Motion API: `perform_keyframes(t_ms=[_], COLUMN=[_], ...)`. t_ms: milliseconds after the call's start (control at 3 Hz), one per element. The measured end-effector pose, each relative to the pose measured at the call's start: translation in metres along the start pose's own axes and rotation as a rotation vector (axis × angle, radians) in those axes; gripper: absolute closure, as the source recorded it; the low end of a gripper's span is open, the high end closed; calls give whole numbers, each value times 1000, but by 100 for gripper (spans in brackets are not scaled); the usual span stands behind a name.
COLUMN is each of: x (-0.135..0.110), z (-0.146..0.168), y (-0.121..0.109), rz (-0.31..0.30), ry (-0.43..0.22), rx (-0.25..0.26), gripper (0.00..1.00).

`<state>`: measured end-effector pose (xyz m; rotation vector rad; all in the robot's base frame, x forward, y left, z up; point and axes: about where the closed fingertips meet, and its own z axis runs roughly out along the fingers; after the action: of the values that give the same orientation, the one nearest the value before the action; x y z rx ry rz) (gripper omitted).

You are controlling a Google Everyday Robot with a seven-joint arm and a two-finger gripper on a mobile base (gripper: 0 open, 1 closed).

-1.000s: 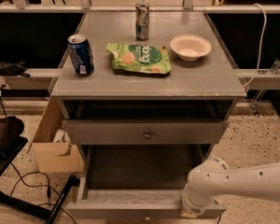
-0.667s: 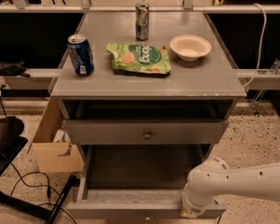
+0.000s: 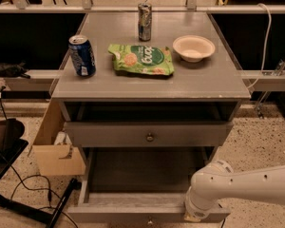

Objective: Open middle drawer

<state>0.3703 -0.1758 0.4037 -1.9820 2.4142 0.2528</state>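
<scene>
The middle drawer (image 3: 109,134) is a grey flat front with a small round metal knob (image 3: 149,137) at its centre, below a dark open slot under the tabletop. Its front sits about level with the cabinet face. Below it, the bottom drawer (image 3: 133,212) is pulled far out and looks empty. My white arm (image 3: 242,186) comes in from the lower right, and its round joint (image 3: 202,204) rests at the right end of the bottom drawer's front. My gripper is partly in view, just below that joint.
On the grey tabletop (image 3: 209,82) stand a blue can (image 3: 82,55), a tall silver can (image 3: 144,21), a green snack bag (image 3: 141,59) and a white bowl (image 3: 194,47). A cardboard box (image 3: 57,151) and black cables (image 3: 23,186) lie on the floor at left.
</scene>
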Motion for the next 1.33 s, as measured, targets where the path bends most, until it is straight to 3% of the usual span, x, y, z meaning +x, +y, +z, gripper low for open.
perform_keyframes(t_ms=[667,1000,1333], x=[0,0,9], z=[0,-4,-37], y=[0,-1,4], rz=[0,-7,-1], ry=[0,-4,-29], rx=[0,-1,40], gripper=[3,0,0])
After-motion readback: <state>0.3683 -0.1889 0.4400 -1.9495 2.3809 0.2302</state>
